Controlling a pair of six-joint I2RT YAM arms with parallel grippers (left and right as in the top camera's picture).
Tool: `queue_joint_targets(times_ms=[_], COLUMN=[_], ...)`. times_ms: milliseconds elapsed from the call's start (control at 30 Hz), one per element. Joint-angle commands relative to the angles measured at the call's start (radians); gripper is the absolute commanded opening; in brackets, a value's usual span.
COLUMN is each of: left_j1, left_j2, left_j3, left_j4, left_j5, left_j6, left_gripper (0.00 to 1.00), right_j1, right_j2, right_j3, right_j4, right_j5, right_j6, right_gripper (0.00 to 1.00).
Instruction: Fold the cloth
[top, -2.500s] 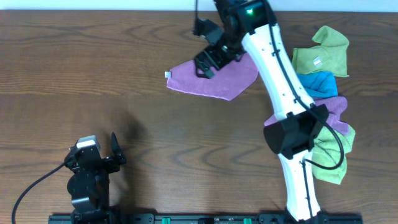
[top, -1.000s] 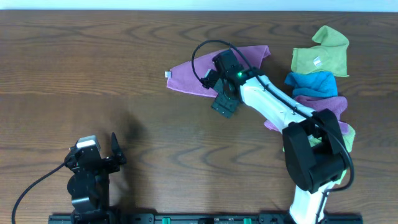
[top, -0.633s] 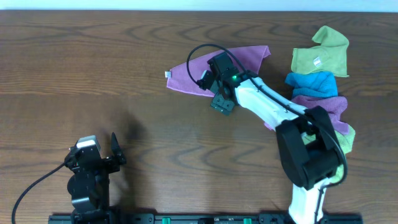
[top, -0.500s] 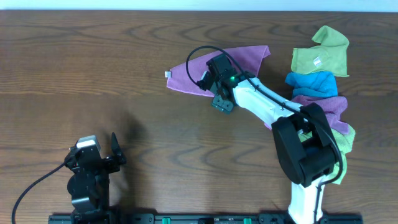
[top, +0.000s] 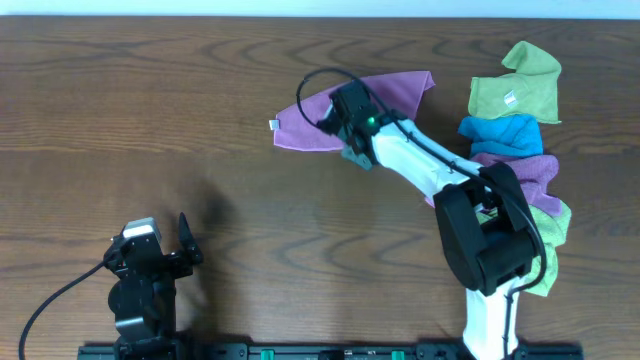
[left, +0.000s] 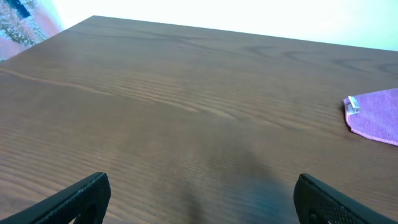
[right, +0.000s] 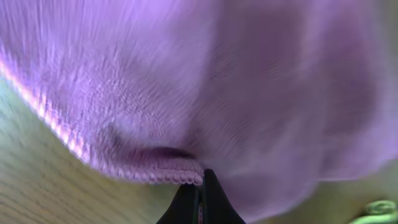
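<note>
Purple cloth (top: 400, 92) is lying against the right gripper (right: 199, 183), its hem seemingly pinched between narrow jaws. Folding seems to be starting; next, carry that edge across. Left gripper (left: 199, 202) is gaping wide, cloth far ahead.

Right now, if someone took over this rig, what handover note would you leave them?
Left tool: open, parked at the near left of the table, touching nothing.
Right tool: shut on the near hem of the cloth, at the far middle of the table.
Cloth: unevenly spread, with its white tag at the left corner. The pile of other cloths sits to its right.
Done: edge gripped.
Left: no neat fold shows yet. Probably carry the held edge across, release and flatten.
</note>
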Motion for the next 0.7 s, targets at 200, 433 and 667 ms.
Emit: queue_joint_targets(times_ms=[200,433,667], left_j1=[-0.004,-0.004,-0.004], left_j2=[-0.004,-0.004,-0.004], left_j3=[-0.022,-0.022,-0.022], left_j4=[-0.007,-0.007,-0.007], left_j5=[0.003,0.003,0.003], left_j6=[0.006,0.006,0.006], left_gripper=[0.95,0.95,0.95], right_j1=[0.147,0.276,0.024], right_j2=[-0.010,-0.013,0.016], right_j3=[0.417,0.721,0.768], right_j4=[-0.066,-0.168,-0.307], right_j5=[-0.372,-0.418,-0.371], right_j6=[0.041,0.042,0.368], right_gripper=[0.01,0.01,0.01])
